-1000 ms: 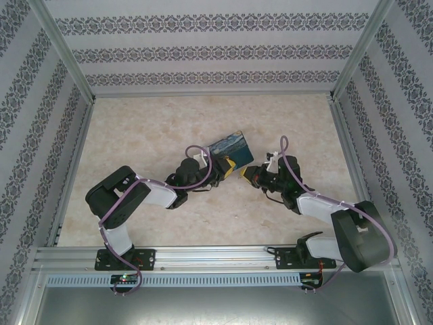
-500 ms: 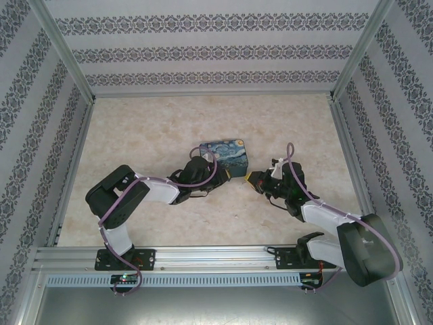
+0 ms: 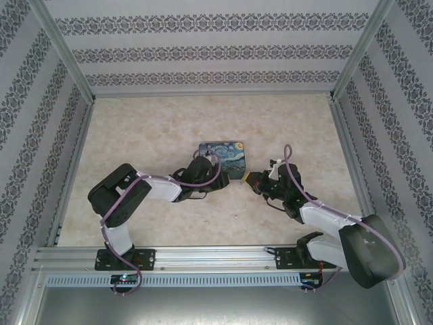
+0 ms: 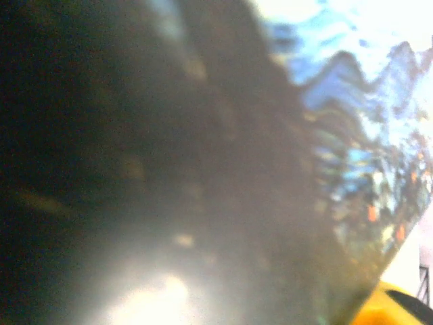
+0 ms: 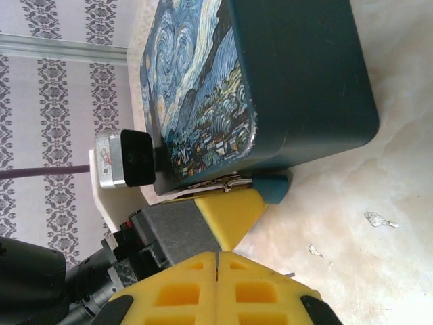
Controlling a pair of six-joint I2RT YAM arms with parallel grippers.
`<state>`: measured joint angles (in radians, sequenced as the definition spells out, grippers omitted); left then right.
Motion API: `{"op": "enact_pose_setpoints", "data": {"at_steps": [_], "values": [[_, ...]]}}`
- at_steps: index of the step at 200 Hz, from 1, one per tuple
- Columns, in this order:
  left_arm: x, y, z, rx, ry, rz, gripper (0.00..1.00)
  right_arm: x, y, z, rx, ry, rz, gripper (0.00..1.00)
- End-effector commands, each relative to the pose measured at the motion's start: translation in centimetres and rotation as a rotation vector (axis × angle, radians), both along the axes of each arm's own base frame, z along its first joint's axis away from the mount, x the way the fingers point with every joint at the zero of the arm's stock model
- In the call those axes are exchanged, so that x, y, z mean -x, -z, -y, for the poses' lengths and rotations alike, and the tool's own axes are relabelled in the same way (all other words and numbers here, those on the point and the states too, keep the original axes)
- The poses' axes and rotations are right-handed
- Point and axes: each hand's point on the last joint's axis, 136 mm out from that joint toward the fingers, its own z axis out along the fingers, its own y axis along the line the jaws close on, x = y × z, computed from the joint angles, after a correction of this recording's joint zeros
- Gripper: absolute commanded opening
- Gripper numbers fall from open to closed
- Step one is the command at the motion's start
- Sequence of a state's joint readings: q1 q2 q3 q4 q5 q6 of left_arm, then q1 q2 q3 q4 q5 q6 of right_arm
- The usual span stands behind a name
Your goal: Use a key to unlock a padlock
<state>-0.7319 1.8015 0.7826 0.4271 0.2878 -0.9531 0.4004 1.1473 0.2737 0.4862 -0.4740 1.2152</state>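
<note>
1 tin (image 3: 226, 152) from above, left gripper (image 3: 218, 170) at its near edge, right gripper (image 3: 250, 179) just beside. Left wrist: blurred tin print (left jaw spread unreadable). Right wrist: right gripper's fingers (image 5: 183, 291) pressed together; padlock (image 5: 274, 188) under tin's corner, beside left gripper's yellow tip.

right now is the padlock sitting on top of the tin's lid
No, the padlock sits low against the tin at its side wall, off the painted lid.
</note>
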Motion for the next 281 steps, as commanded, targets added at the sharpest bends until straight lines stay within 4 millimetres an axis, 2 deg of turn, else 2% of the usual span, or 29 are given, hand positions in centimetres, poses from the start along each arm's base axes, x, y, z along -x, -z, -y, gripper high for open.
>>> {"op": "enact_pose_setpoints", "data": {"at_steps": [1,32,43,45,48,80,110,129,152,186,281], "values": [[0.9,-0.6,-0.6,-0.028,0.015,-0.016,0.6,-0.9,-1.3,0.1,0.0,0.058,0.026,0.0],[1.9,-2.9,-1.0,0.008,0.017,-0.016,0.68,-1.7,-2.4,0.2,0.004,0.095,0.038,0.0],[2.2,-3.9,-1.2,0.027,0.011,-0.018,0.69,-1.7,-2.0,0.4,0.014,0.112,0.022,0.0],[2.2,-4.2,-1.2,0.031,0.009,-0.017,0.69,-2.2,-3.0,0.2,0.004,0.114,0.04,0.0],[2.2,-4.4,-1.2,0.035,0.006,-0.018,0.69,-2.4,-3.3,0.1,0.002,0.121,0.044,0.0],[1.6,-8.5,-0.9,0.154,-0.045,0.019,0.72,-4.0,-3.7,0.4,-0.022,0.202,0.006,0.0],[0.3,-11.7,0.5,0.305,-0.084,0.04,0.67,-5.5,-4.5,-0.1,-0.048,0.256,-0.018,0.0],[-0.5,-12.9,1.3,0.399,-0.111,0.042,0.6,-6.3,-4.9,-0.5,-0.064,0.28,-0.031,0.0],[-1.5,-13.5,1.9,0.484,-0.144,0.048,0.51,-6.9,-5.3,-1.2,-0.073,0.278,-0.034,0.0],[-2.6,-13.8,1.8,0.552,-0.202,0.066,0.37,-7.0,-5.3,-1.6,-0.077,0.281,-0.041,0.0],[-3.3,-13.5,2.4,0.57,-0.212,0.066,0.31,-7.0,-5.3,-1.8,-0.083,0.278,-0.042,0.0]]}}
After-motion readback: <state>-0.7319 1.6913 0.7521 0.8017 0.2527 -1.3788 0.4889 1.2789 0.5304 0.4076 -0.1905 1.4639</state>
